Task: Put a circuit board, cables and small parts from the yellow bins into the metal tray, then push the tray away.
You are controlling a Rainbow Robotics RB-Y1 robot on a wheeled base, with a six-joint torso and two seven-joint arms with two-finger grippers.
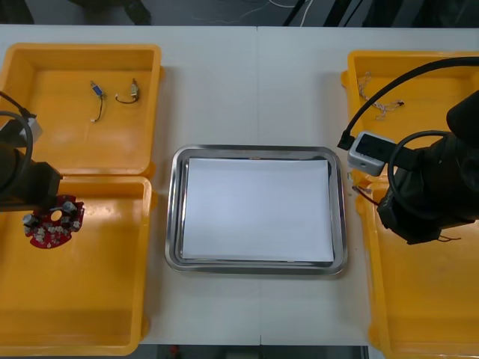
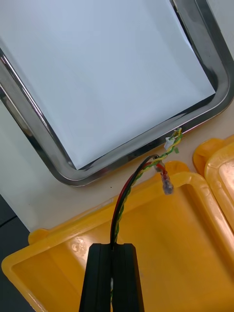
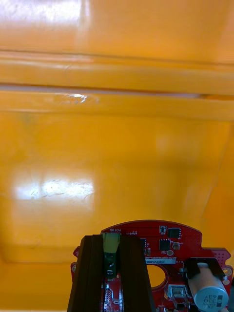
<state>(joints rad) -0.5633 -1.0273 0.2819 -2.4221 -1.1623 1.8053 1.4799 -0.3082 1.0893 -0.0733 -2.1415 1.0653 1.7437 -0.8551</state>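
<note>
Over the near bins (image 1: pixel 97 299), left fingers (image 3: pixel 92 273) pinch a half-hidden circuit board (image 3: pixel 165 239), right fingers (image 2: pixel 100 278) a cable (image 2: pixel 127 187), one end showing.

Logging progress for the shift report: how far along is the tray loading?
Done: nothing; the metal tray is bare. In hand: the left gripper is shut on the circuit board over the near left bin; the right gripper pinches a red and yellow cable over the near right bin. Left: placing both, fetching the rest, pushing the tray.

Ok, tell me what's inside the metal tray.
Inside the metal tray lies only a white sheet; nothing rests on it. The sheet covers the tray's floor, so whatever is beneath cannot be seen.
</note>
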